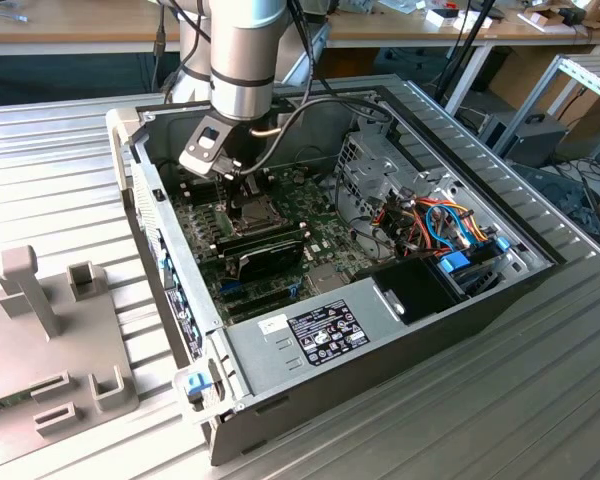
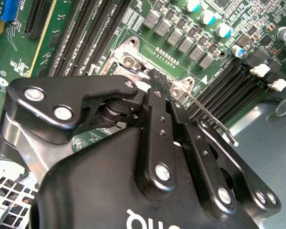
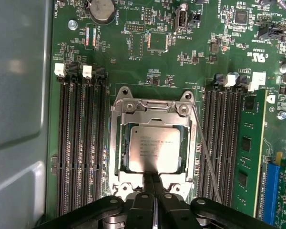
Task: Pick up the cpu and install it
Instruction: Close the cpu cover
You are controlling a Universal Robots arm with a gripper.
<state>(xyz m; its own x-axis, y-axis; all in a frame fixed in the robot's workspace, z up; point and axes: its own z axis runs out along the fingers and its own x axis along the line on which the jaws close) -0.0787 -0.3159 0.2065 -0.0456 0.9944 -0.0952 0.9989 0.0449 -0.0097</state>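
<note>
Fingers (image 3: 148,188) pressed together sit at one edge of the print-marked cpu (image 3: 154,149), seated in its socket frame (image 3: 118,143) inside the open computer case (image 1: 380,400)

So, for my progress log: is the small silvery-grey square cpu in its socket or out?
In. In the first wrist view the cpu lies flat within the socket's metal frame, shut gripper at its edge.

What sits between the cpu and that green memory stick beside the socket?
In the first wrist view, from the cpu to the green memory stick: the socket frame, the thin lever wire, then empty black memory slots.
</note>
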